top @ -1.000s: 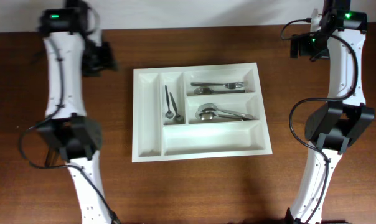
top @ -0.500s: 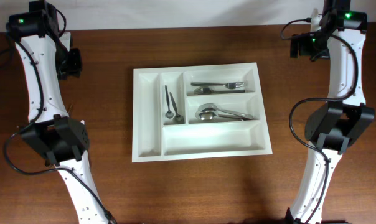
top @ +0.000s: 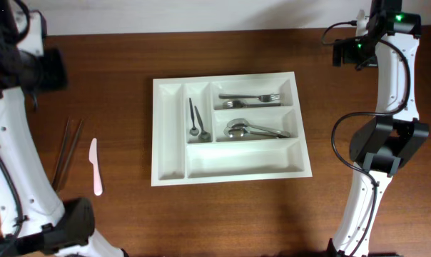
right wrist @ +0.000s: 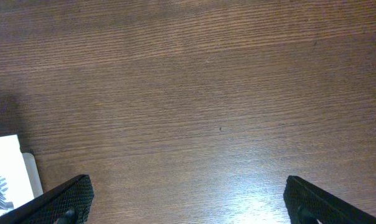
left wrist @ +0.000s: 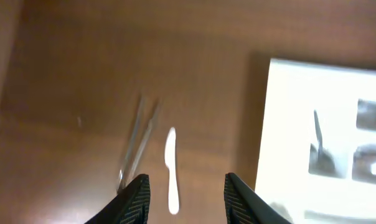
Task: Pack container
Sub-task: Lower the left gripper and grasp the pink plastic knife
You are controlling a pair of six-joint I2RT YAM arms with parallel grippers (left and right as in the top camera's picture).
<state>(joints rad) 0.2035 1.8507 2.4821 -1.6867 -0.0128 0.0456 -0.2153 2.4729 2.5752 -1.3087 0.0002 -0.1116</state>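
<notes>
The white cutlery tray (top: 170, 143) sits mid-table; it also shows in the left wrist view (left wrist: 281, 130) and its corner in the right wrist view (right wrist: 4, 155). It holds forks (top: 251, 98), spoons (top: 247, 130) and two small spoons (top: 195, 120). A white plastic knife (top: 95, 165) (left wrist: 171, 168) and a pair of brown chopsticks (top: 67, 148) (left wrist: 138, 140) lie on the table to its left. My left gripper (left wrist: 183, 196) is open and empty, high above the knife. My right gripper (right wrist: 188, 199) is open and empty over bare wood at the far right.
The left arm (top: 8, 128) runs along the table's left edge. The right arm (top: 387, 128) stands to the right of the tray. The table's far edge meets a pale wall (top: 201, 14).
My left arm has swung left and away from the tray, uncovering the knife and chopsticks on the table. The right arm has not moved.
</notes>
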